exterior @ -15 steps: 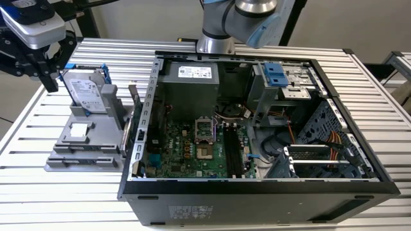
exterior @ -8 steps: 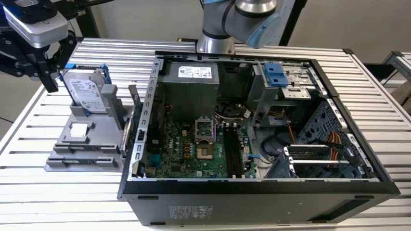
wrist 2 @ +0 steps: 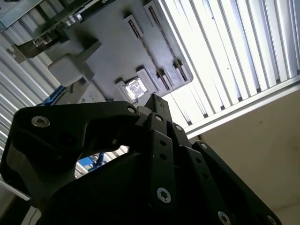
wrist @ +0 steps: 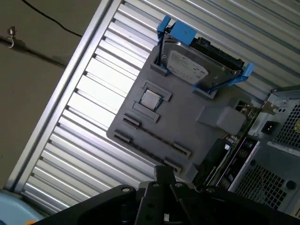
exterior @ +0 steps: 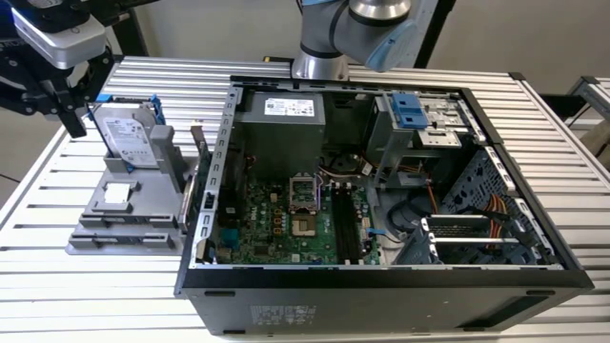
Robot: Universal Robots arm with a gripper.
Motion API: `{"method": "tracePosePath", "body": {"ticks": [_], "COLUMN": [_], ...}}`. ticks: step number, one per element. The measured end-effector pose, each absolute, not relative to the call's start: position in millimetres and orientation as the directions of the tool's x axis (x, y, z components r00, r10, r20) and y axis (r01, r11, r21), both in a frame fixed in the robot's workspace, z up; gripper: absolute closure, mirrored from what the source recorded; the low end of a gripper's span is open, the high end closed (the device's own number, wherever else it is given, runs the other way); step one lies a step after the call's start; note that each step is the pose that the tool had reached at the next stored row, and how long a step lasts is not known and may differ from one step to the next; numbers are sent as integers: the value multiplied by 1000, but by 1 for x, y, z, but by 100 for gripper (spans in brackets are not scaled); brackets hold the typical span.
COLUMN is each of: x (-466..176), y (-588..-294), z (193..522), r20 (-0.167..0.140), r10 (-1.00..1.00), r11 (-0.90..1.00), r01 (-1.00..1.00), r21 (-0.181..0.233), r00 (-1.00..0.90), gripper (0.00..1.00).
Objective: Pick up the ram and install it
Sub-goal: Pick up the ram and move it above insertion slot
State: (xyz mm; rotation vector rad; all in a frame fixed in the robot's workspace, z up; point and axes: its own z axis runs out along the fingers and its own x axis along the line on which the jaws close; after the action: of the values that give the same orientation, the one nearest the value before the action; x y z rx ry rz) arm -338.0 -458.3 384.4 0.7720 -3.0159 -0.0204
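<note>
Gripper (exterior: 68, 114) is positioned near the drive (exterior: 128, 136) on the tray (exterior: 124, 218); it is closed.

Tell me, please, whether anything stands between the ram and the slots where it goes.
Yes: the case's side wall stands between the ram, outside on the grey fixture, and the motherboard's slots inside.

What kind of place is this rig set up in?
Probably a robotics lab bench for PC assembly trials: a slatted aluminium table carries an open desktop computer case, a grey fixture tray beside it holds a hard drive, and a robot arm rises behind the case.
</note>
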Motion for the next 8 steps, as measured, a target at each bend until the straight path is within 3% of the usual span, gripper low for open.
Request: {"method": "tracePosePath", "body": {"ticks": [8], "x": [-338], "y": [-458], "z": [384], "r20": [24], "r10": [-530], "r11": [848], "r01": [-530], "r21": [20], "r00": [-848], "gripper": [100]}}
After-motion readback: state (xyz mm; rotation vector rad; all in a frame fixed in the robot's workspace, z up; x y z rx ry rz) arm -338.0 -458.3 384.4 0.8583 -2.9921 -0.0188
